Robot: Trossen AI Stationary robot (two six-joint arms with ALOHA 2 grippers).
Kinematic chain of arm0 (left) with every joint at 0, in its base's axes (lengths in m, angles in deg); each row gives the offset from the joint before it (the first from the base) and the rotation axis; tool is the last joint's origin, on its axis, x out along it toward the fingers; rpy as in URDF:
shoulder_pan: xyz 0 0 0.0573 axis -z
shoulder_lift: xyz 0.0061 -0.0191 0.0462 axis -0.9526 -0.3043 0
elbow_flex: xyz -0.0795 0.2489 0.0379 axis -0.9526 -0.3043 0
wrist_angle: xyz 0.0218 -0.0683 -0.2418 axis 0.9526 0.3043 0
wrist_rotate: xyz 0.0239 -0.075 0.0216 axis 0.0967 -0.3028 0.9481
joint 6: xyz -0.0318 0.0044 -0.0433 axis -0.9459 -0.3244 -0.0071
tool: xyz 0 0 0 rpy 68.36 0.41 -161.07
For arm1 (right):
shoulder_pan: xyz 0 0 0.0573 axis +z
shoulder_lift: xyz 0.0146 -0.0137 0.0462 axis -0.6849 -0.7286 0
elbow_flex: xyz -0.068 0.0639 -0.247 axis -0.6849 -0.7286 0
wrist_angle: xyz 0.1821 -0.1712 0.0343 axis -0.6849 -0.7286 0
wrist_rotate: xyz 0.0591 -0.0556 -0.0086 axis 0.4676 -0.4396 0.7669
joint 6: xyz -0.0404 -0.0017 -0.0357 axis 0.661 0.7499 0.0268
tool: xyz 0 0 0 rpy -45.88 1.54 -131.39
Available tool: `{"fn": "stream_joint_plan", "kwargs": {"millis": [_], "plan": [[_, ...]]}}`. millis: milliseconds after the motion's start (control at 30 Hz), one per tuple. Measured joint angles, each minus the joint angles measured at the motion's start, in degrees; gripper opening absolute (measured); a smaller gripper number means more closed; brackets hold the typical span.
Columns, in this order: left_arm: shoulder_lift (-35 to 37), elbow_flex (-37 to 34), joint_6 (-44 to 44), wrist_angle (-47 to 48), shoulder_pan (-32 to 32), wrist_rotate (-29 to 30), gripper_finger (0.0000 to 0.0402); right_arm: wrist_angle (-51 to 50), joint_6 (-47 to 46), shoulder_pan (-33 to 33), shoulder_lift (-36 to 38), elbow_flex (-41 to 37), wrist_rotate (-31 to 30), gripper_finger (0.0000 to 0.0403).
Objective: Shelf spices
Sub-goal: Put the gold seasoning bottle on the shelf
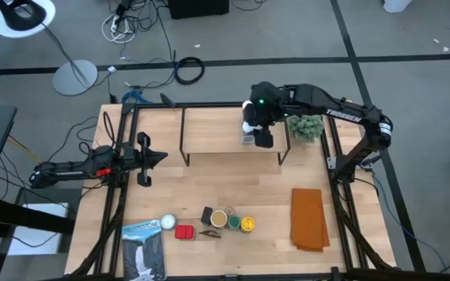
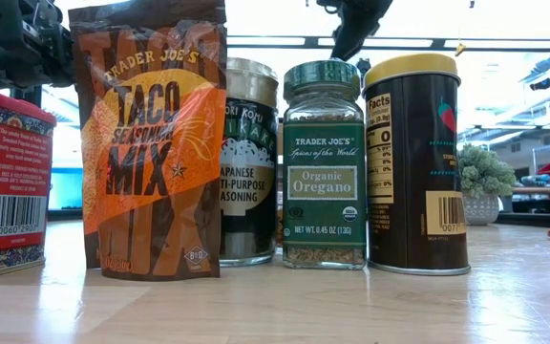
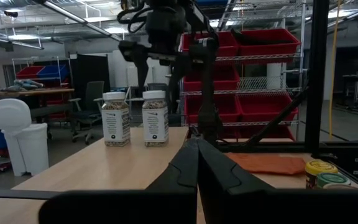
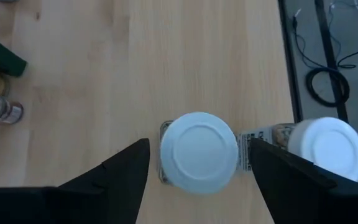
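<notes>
Two jars with white lids stand upright side by side on the shelf's light wood top (image 1: 217,129). In the right wrist view, one jar (image 4: 199,149) sits below the gap of my right gripper (image 4: 197,142), and the other (image 4: 331,149) is just outside one finger. My right gripper (image 3: 166,62) hangs open at one jar's lid. More spices (image 1: 225,221) stand in a row near the table's front edge, and they fill the low view (image 2: 325,162). At the table's left, my left gripper (image 1: 161,156) waits, shut and empty.
An orange folded cloth (image 1: 309,218) lies at the near right, and a blue-and-white booklet (image 1: 143,250) at the near left. A small green plant (image 1: 305,126) stands right of the shelf. Black frame rails (image 1: 116,195) run along the table's sides.
</notes>
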Motion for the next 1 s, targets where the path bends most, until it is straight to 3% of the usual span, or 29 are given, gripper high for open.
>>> {"fn": "stream_joint_plan", "kwargs": {"millis": [267, 633, 833, 1000], "plan": [[0.0, 0.0, 0.0, 0.0, 0.0, 0.0, 0.0006, -5.6, -7.1, 1.2, 5.1, 0.0, 0.0, 0.0265], [0.0, 0.0, 0.0, 0.0, 0.0, 0.0, 0.0006, -13.7, -20.4, 8.0, 13.0, -1.6, -0.6, 0.0206], [0.0, 0.0, 0.0, 0.0, 0.0, 0.0, 0.0006, -10.5, -30.8, 16.9, 19.4, -12.9, -6.2, 0.0144], [0.0, 0.0, -2.1, 0.0, 0.0, 0.0, 0.0006, -0.2, -42.4, 24.5, 24.4, -27.1, -7.4, 0.0095]]}}
